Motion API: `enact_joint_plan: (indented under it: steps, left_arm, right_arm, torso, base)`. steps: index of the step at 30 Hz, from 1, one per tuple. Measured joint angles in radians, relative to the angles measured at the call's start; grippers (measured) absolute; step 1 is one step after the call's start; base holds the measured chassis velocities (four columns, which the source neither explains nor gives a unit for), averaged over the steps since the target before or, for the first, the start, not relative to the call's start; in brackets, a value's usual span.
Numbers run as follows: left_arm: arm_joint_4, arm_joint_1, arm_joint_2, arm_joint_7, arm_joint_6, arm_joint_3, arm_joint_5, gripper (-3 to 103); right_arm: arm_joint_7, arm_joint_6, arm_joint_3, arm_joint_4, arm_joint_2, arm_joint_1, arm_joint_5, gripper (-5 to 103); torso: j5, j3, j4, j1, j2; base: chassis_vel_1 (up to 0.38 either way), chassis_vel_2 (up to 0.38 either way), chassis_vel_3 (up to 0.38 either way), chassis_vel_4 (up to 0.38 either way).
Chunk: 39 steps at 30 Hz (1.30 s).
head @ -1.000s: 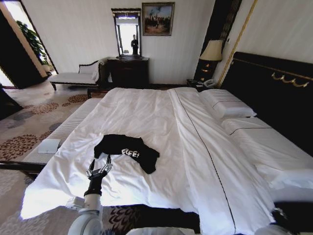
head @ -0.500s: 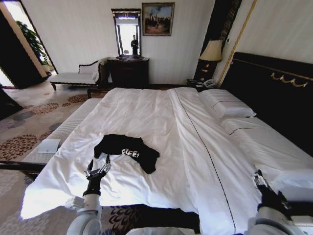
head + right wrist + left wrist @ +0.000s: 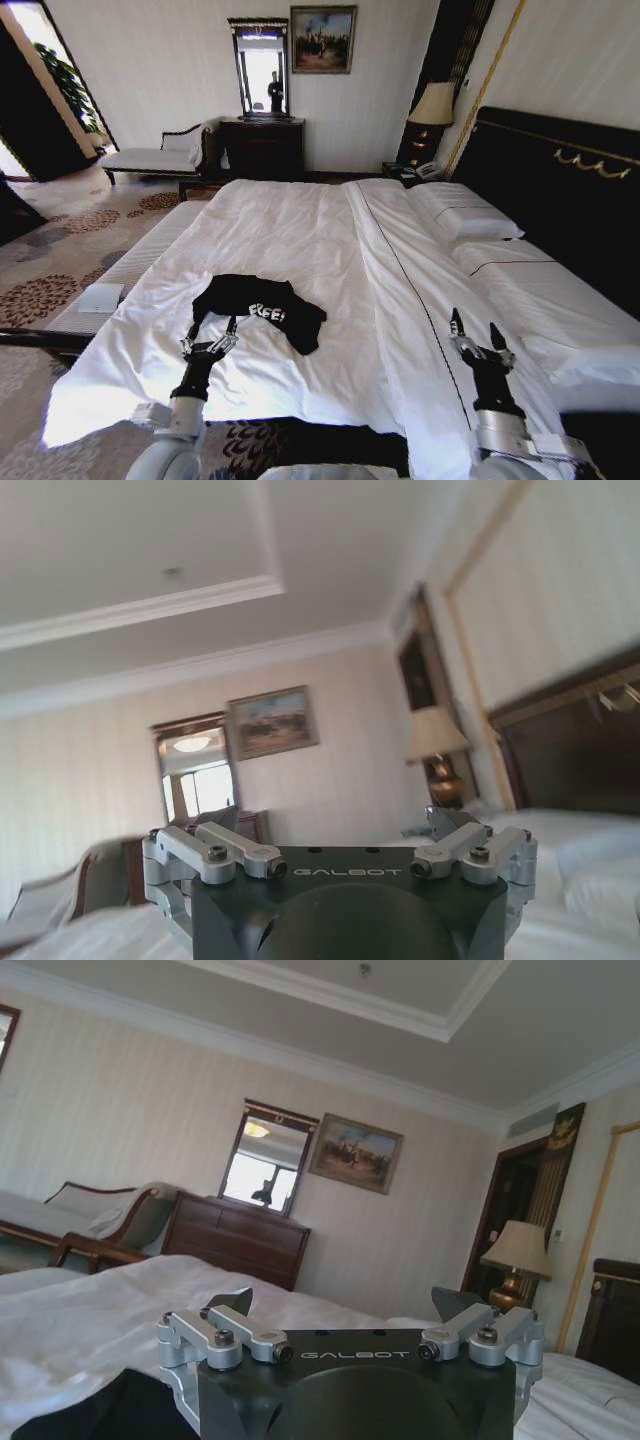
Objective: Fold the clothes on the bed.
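While the soft black short-sleeved T-shirt [image 3: 260, 309] lies rumpled, unfolded, on the big white-sheeted dark-wood bed [image 3: 330, 240], left gripper [image 3: 209, 346] beside it and right gripper [image 3: 480, 340] well apart hover, fingers spread, empty: folding unstarted.

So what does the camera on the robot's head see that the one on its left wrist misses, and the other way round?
Only the head view shows the black T-shirt's white lettering, the right tool raised open over the bed's right side, the pillows, and the patterned carpet. Only the left wrist view shows the ceiling moulding and the left tool's body up close. Both share the open left tool just short of the shirt's near edge, white bedding, mirror, painting, dresser and lamp.
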Motion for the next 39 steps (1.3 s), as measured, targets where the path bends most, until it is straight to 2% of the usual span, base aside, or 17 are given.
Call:
enact_joint_plan:
  steps: [1, 3, 6, 9, 10, 14, 18, 19, 26, 39]
  left_arm:
    - [0.000, 0.000, 0.000, 0.000, 0.000, 0.000, 0.000, 100]
    - [-0.031, 0.007, 0.002, 0.016, 0.001, 0.007, 0.025, 100]
    - [-0.057, 0.018, 0.001, 0.025, 0.003, 0.018, 0.051, 100]
    - [-0.068, 0.032, -0.004, 0.023, 0.012, 0.029, 0.069, 100]
    - [-0.068, 0.032, -0.004, 0.023, 0.012, 0.029, 0.069, 100]
    - [-0.072, 0.055, -0.006, -0.003, 0.031, 0.033, 0.110, 100]
    - [-0.072, 0.056, -0.007, -0.017, 0.047, 0.033, 0.114, 100]
    - [-0.071, 0.056, -0.007, -0.019, 0.051, 0.032, 0.116, 100]
    - [-0.059, 0.052, -0.009, -0.028, 0.061, 0.042, 0.140, 100]
    - [-0.063, 0.049, -0.003, -0.042, 0.071, 0.038, 0.129, 100]
  right_arm:
    - [0.000, 0.000, 0.000, 0.000, 0.000, 0.000, 0.000, 100]
    - [-0.045, 0.017, 0.028, -0.001, 0.003, -0.012, -0.126, 100]
    - [-0.061, 0.002, 0.029, 0.021, 0.006, -0.038, -0.174, 100]
    - [-0.059, -0.075, 0.015, 0.062, 0.000, -0.066, -0.141, 100]
    - [-0.059, -0.075, 0.015, 0.062, 0.000, -0.066, -0.141, 100]
    - [0.012, -0.245, 0.010, 0.129, -0.041, -0.089, -0.043, 100]
    - [0.040, -0.292, 0.014, 0.145, -0.055, -0.099, -0.019, 100]
    - [0.041, -0.294, 0.014, 0.145, -0.055, -0.101, -0.015, 100]
    - [-0.010, -0.182, 0.014, 0.096, -0.041, -0.099, -0.004, 100]
    - [-0.027, -0.145, 0.010, 0.072, -0.002, -0.088, -0.052, 100]
  torso:
    - [0.0000, 0.000, 0.0000, 0.000, 0.000]
    - [0.0001, 0.000, 0.0000, 0.000, 0.000]
    - [0.0000, 0.000, -0.0001, 0.000, 0.000]
    - [0.0000, 0.000, -0.0002, 0.000, 0.000]
    - [0.0000, 0.000, -0.0002, 0.000, 0.000]
    - [-0.0001, 0.000, 0.0001, 0.000, 0.000]
    - [0.0000, 0.000, 0.0000, 0.000, 0.000]
    - [0.0000, 0.000, 0.0000, 0.000, 0.000]
    - [0.0000, 0.000, 0.0000, 0.000, 0.000]
    - [0.0000, 0.000, 0.0000, 0.000, 0.000]
  base:
    - [0.000, 0.000, 0.000, 0.000]
    - [0.000, 0.000, 0.000, 0.000]
    - [0.000, 0.000, 0.000, 0.000]
    - [0.000, 0.000, 0.000, 0.000]
    - [0.000, 0.000, 0.000, 0.000]
    - [0.000, 0.000, 0.000, 0.000]
    - [0.000, 0.000, 0.000, 0.000]
    - [0.000, 0.000, 0.000, 0.000]
    - [0.000, 0.000, 0.000, 0.000]
    - [0.000, 0.000, 0.000, 0.000]
